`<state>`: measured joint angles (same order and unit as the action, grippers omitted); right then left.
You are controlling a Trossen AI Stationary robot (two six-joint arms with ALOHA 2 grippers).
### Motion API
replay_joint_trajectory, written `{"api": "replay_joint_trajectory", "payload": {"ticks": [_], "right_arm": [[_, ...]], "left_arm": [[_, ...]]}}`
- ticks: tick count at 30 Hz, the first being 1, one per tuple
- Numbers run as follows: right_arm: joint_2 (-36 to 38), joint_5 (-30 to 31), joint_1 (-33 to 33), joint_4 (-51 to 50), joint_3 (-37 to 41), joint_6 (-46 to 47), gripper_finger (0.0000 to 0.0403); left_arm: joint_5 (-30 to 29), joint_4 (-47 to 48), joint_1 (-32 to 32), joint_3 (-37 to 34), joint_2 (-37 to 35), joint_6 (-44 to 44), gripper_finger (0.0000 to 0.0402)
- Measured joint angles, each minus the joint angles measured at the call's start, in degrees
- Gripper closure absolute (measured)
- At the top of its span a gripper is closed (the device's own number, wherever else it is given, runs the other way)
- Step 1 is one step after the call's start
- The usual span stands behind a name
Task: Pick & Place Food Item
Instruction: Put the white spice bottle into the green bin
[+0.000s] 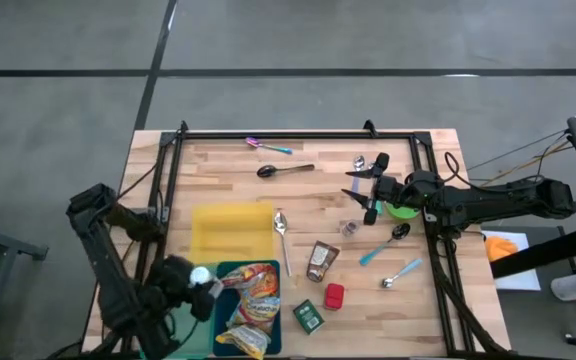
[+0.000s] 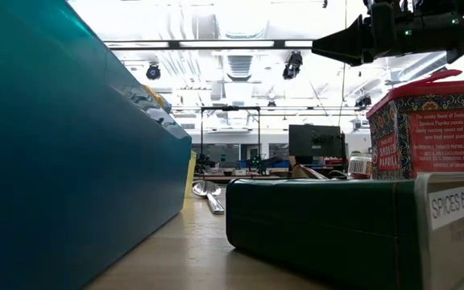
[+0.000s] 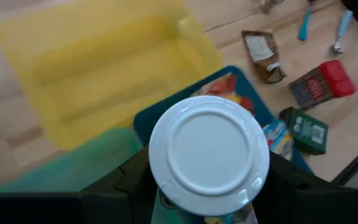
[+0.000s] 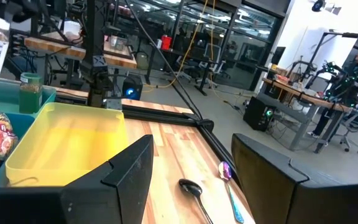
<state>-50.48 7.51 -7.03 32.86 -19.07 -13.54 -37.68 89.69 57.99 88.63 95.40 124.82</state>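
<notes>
Left gripper [image 1: 200, 281] pinches a white-lidded jar [image 3: 209, 155] over the blue bin [image 1: 230, 270].
The jar looks stiff and smooth; you should grip its sides. Right gripper [image 1: 363, 193] waits, fingers spread.

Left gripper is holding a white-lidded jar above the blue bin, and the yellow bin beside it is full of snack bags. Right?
Not quite. The left gripper does hold the white-lidded jar above the blue bin, but the yellow bin is empty, as the high view shows; the snack bags lie in the blue bin.

yellow bin [image 1: 230, 230], teal bin [image 1: 230, 272], red tin [image 1: 334, 296], green tin [image 1: 308, 317].
</notes>
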Motion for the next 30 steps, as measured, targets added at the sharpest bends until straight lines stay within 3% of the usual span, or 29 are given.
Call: {"api": "replay_joint_trajectory", "payload": {"ticks": [6, 15, 30], "right_arm": [[0.01, 0.02, 0.00, -0.01, 0.00, 0.00, 0.0188], [0.02, 0.00, 0.00, 0.00, 0.00, -0.02, 0.0188], [0.02, 0.02, 0.00, 0.00, 0.00, -0.02, 0.0188]], "left_arm": [[2.74, -3.64, 5.98, -6.23, 0.01, 10.00, 0.0207], [9.51, -4.94, 12.21, -6.59, 0.01, 14.77, 0.0207], [18.24, -9.47, 15.74, -13.85, 0.06, 7.11, 0.0207]]}}
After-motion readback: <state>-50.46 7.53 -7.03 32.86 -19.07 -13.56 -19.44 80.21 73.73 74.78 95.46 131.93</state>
